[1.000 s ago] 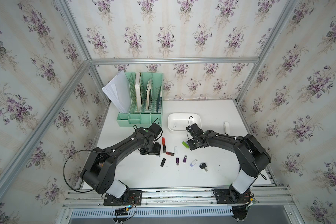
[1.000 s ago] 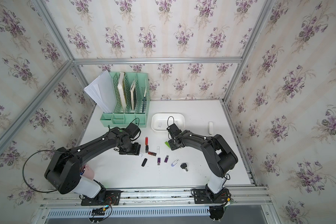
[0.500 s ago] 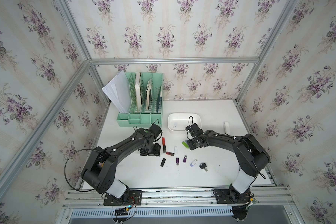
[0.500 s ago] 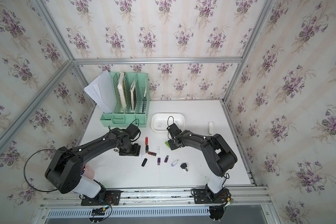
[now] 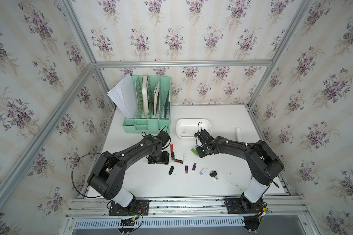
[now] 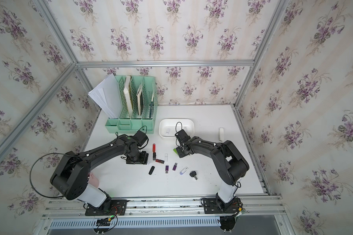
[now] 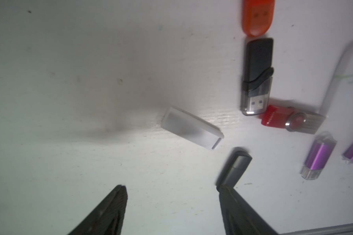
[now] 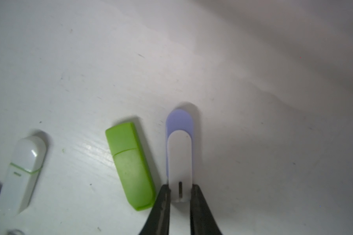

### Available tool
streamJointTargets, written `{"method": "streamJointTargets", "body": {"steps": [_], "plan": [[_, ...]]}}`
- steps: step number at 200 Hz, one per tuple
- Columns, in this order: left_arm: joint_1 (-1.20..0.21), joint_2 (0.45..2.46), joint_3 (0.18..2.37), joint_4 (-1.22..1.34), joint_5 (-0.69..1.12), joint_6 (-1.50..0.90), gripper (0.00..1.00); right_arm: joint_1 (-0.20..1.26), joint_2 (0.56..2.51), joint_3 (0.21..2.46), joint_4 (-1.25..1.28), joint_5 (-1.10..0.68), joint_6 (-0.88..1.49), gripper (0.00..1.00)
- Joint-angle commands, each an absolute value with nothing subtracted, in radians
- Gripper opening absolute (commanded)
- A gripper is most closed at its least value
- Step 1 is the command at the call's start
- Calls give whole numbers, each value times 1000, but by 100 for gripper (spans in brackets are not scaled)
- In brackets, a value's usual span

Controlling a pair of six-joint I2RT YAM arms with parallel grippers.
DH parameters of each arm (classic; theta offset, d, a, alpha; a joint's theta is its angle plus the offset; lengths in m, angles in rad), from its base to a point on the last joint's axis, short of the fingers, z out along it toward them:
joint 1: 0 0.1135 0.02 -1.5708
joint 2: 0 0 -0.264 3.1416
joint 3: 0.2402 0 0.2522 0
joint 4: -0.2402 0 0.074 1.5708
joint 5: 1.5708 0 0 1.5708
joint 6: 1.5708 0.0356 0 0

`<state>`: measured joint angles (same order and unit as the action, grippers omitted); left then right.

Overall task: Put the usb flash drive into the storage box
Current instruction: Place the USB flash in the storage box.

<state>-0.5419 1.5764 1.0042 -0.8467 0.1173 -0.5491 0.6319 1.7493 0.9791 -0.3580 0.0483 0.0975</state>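
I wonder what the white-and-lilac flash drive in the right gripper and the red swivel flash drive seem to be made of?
The white-and-lilac flash drive, held by the right gripper, looks like smooth matte plastic: even colour, softly rounded ends. The red swivel flash drive seems ribbed plastic with a grey metal clip, brushed by its streaks; blur leaves that open.

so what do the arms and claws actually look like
The left arm and right arm are matte black jointed links on white base segments, with thin black cables looping off them. The left claw and right claw have dark tapered fingers.
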Motion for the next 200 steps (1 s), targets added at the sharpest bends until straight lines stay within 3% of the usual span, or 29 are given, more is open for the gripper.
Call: {"method": "streamJointTargets", "body": {"steps": [1,128,200], "plan": [[-541,1584,1003,-845,127,-553,77,632,1726,972,-394,52,95,20],[-540,1624,1017,-828,145,-556,77,641,1528,914,-518,13,164,17],[-541,1688,1035,-795,136,-598,77,640,1513,1113,-622,90,124,16]]}}
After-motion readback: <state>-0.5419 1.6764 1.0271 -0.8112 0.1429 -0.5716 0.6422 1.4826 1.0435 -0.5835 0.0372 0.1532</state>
